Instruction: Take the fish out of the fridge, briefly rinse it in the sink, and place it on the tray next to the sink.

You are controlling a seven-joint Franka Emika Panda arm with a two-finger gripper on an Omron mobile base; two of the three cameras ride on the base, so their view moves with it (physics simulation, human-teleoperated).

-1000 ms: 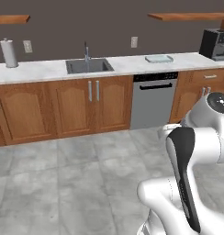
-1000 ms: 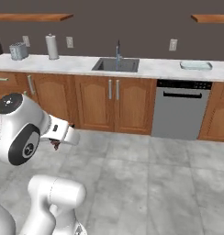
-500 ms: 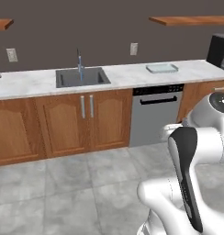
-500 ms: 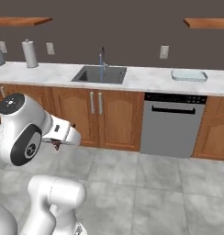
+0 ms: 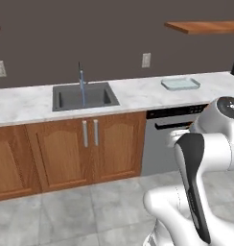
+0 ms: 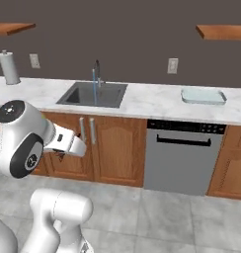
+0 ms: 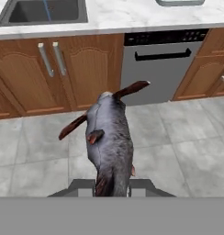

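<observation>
fish [image 7: 109, 142] grey, reddish-brown fins, clamped in hand [image 7: 112, 187]

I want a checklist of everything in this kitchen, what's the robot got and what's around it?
Surface: white marble counter, over wooden cabinets.
Job's things: grey fish carried in the pincer; dark sink with water running from its faucet; pale blue tray on the counter right of the sink, nothing on it.
Clutter: paper towel roll at the counter's left end.
Grippers: pincer shut on the fish, out over the floor in front of the cabinets.
Cables: nothing seen.
Surroundings: grey dishwasher, wall outlets, wooden shelves, grey tile floor.
</observation>
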